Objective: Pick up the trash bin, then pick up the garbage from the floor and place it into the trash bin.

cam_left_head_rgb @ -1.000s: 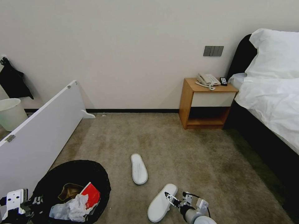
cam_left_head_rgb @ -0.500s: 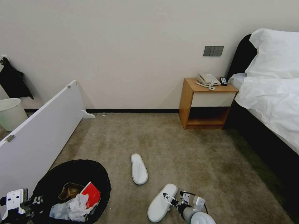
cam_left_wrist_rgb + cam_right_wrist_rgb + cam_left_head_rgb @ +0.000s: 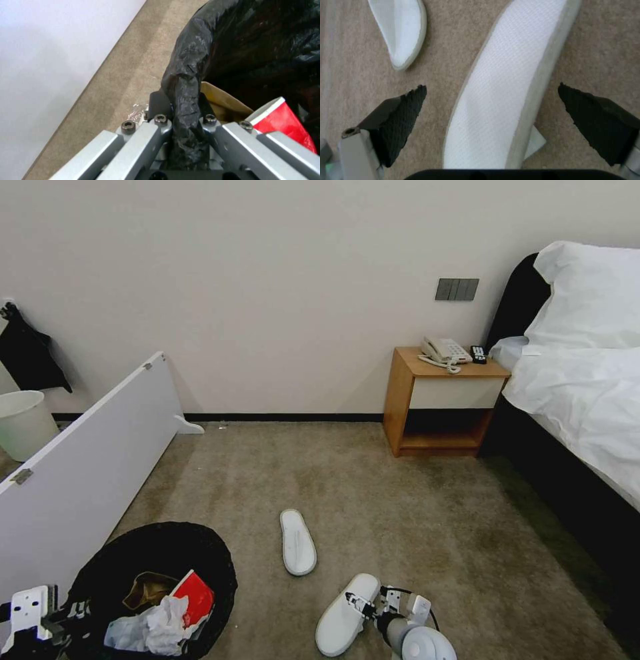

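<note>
Trash bin [image 3: 220, 553]: lower left of head view, black liner folded over the rim, held up off the carpet [image 3: 400, 500] by the left gripper, next to the white panel [image 3: 87, 460]. Left gripper [image 3: 181, 117] is at the bin's near-left rim, pads pressed together on a fold of the black bag [image 3: 186, 82], which runs up between the fingers. Left arm comes in low from the frame corner, wrist block [image 3: 27, 607] just outside the rim.

Inside the bin, right beside the left gripper: brown cardboard box [image 3: 220, 100], flattened red cup [image 3: 283, 120], crumpled white tissues [image 3: 157, 627].

Right gripper [image 3: 490, 117]: spread wide, pointing down and forward, straddling the near slipper [image 3: 506, 95]. Slipper lies lengthwise between the two black pads [image 3: 403, 110], one pad either side, both clear of it. No contact yet. Head view has the gripper at the slipper's heel-side edge, arm coming up from the bottom of frame.

Second slipper [image 3: 297, 542]: ahead of the right gripper and off to its left, apart from the first, flat on the carpet.

Delta vs earlier frames: right gripper has dropped lower and shifted slightly to the left, still open around the near slipper. Left gripper, bin and both slippers unchanged. Camera hasn't shifted.
</note>
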`<state>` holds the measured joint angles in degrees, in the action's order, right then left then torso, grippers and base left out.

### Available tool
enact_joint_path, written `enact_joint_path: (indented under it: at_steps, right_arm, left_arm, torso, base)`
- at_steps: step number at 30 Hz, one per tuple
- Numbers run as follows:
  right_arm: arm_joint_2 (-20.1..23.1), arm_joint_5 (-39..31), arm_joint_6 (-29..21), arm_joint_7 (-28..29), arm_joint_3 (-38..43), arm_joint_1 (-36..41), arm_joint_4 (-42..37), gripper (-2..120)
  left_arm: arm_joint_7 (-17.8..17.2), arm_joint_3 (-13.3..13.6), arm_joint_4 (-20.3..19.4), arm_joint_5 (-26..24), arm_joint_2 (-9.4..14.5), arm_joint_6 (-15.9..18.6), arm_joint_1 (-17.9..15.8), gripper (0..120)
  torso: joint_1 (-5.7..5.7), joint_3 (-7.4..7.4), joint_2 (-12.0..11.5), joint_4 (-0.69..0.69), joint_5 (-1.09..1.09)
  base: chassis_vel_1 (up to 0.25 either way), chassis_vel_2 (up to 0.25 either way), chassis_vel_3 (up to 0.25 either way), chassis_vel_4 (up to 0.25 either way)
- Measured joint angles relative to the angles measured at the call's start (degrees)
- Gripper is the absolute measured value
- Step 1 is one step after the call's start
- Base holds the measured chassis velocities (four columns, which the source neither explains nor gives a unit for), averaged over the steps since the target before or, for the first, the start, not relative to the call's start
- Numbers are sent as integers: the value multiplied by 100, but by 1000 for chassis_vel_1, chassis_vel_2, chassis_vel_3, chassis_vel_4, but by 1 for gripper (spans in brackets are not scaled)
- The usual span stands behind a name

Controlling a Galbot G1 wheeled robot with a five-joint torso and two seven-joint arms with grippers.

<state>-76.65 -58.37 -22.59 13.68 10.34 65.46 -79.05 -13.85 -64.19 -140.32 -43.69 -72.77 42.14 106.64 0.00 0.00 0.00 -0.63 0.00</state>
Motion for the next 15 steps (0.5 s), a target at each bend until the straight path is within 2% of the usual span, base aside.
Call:
enact_joint_path:
  at_steps: [15]
  right_arm:
    - [-99,-1,-19,-42,0,-186,325,100]
  left_arm:
    - [2,-6,-41,-1,-28,0,30,3]
  torso:
    - [0,0,0,0,0]
  base:
    - [0,0,0,0]
